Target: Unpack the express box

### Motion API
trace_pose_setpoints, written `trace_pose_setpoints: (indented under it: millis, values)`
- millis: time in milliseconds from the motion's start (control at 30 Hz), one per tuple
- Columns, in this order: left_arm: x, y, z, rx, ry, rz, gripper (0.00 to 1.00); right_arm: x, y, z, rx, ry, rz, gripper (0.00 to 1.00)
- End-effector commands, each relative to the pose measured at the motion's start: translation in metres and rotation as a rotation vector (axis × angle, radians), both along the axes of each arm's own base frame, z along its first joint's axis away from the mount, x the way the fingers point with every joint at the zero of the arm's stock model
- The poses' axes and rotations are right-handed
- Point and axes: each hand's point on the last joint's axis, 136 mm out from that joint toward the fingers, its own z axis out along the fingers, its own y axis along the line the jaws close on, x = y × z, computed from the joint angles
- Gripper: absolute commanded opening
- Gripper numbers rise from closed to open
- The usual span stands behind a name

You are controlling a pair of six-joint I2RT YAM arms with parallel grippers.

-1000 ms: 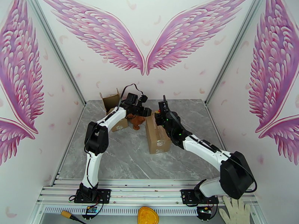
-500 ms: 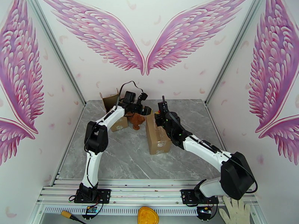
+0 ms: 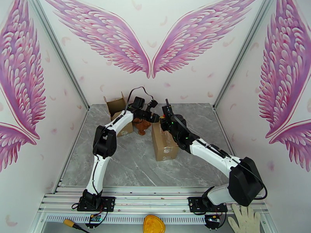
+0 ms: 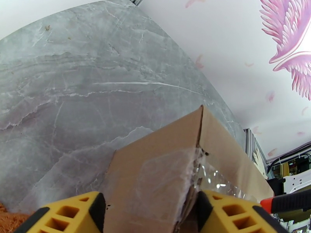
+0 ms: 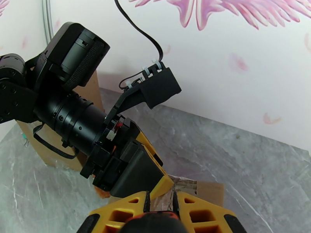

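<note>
Left fingers [image 4: 66, 216] open, astride taped corner of cardboard box [image 4: 155, 179]; right fingers [image 5: 202, 210] clamped on red-handled tool [image 4: 289, 202].

Left gripper [image 4: 151, 216]: yellow fingers [image 4: 68, 214] stand apart astride a corner of the cardboard box [image 4: 155, 171]. Clear tape [image 4: 212, 179] at that corner is torn. Grey marble table [image 4: 77, 74] lies beyond; a red-and-black tool [image 4: 287, 202] shows at the right edge.

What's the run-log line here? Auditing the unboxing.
left gripper: open, astride taped box end | right gripper: shut on red tool | lid: closed
</note>
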Motion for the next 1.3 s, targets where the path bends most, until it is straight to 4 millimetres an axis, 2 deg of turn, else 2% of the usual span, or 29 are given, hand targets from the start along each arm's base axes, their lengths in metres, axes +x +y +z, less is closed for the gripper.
trace_pose_setpoints:
  millis: [0, 133, 267, 400, 667, 933, 1167, 1267]
  values:
    - [0.000, 0.007, -0.027, 0.099, 0.034, 0.035, 0.55, -0.002, 0.004, 0.002, -0.028, 0.014, 0.021, 0.00]
    - [0.007, 0.016, -0.035, 0.134, 0.043, 0.094, 0.36, -0.004, 0.002, 0.004, -0.032, 0.024, 0.020, 0.00]
    - [0.014, 0.024, -0.038, 0.147, 0.047, 0.154, 0.24, -0.009, 0.000, 0.002, -0.037, 0.059, 0.015, 0.00]
    - [0.018, 0.032, -0.038, 0.145, 0.041, 0.195, 0.18, -0.020, -0.006, 0.000, -0.040, 0.065, -0.002, 0.00]
    - [0.020, 0.034, -0.032, 0.151, 0.025, 0.201, 0.15, -0.042, -0.026, -0.013, -0.076, 0.080, -0.027, 0.00]
    - [0.025, 0.038, -0.029, 0.175, 0.015, 0.239, 0.12, -0.052, -0.022, -0.022, -0.040, 0.122, 0.005, 0.00]
    - [0.025, 0.036, -0.022, 0.172, 0.003, 0.256, 0.11, -0.055, -0.030, 0.000, 0.042, 0.084, -0.041, 0.00]
    - [0.020, 0.031, -0.020, 0.168, -0.002, 0.243, 0.11, -0.056, -0.042, 0.022, 0.097, 0.014, -0.096, 0.00]
